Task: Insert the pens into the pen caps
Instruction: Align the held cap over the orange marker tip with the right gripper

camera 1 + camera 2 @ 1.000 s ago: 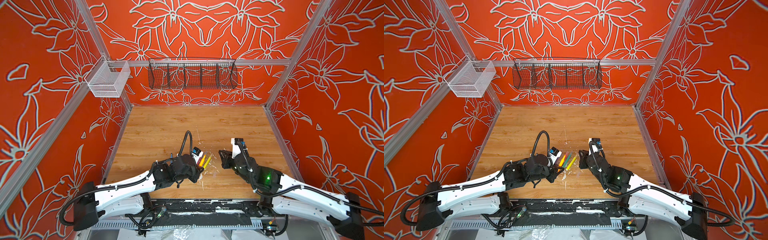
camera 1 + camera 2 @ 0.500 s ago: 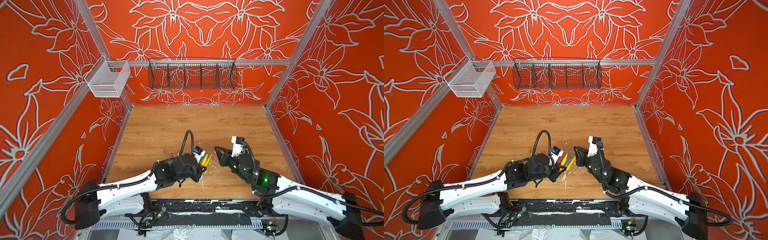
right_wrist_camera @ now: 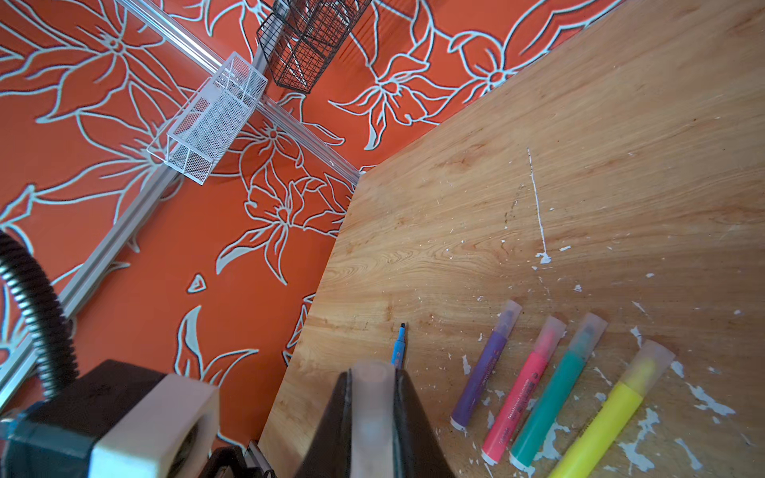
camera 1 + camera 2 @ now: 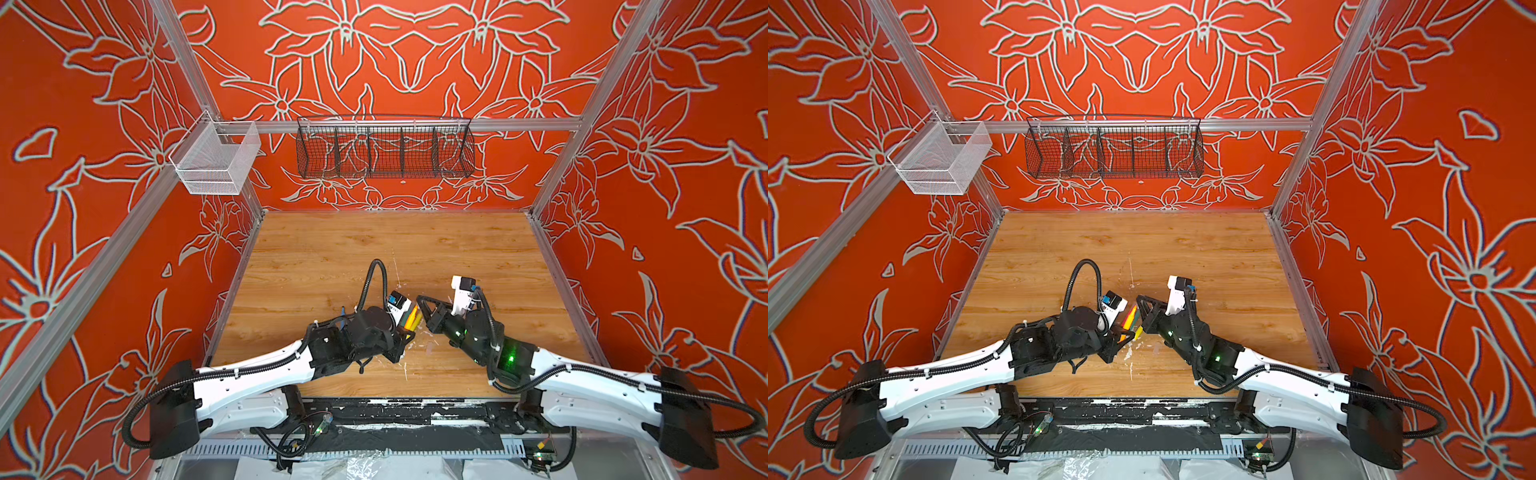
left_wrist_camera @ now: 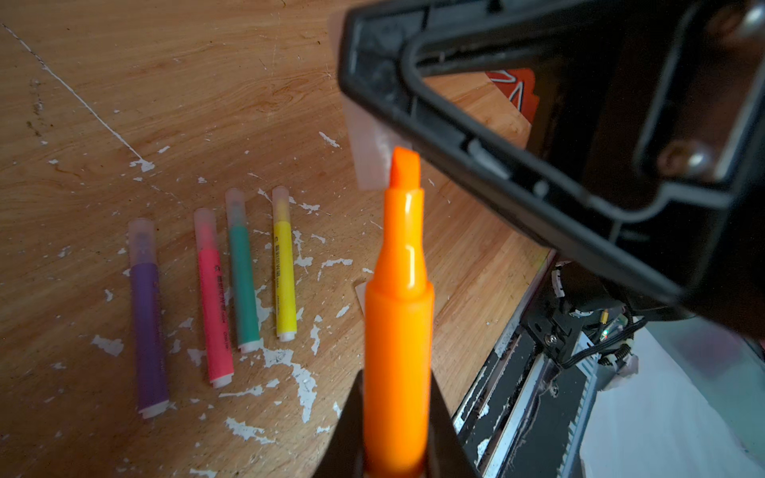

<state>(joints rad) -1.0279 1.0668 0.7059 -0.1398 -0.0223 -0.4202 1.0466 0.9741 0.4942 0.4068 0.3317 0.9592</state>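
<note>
Four capped pens lie on flecked table, blue pen nearby.

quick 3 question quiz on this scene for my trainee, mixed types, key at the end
1. True or false: the left gripper is shut on the orange pen.
2. What is the right gripper shut on? A) a clear cap B) a pencil C) nothing
3. How many capped pens lie on the table?
Key: 1 true. 2 A. 3 four.
</note>
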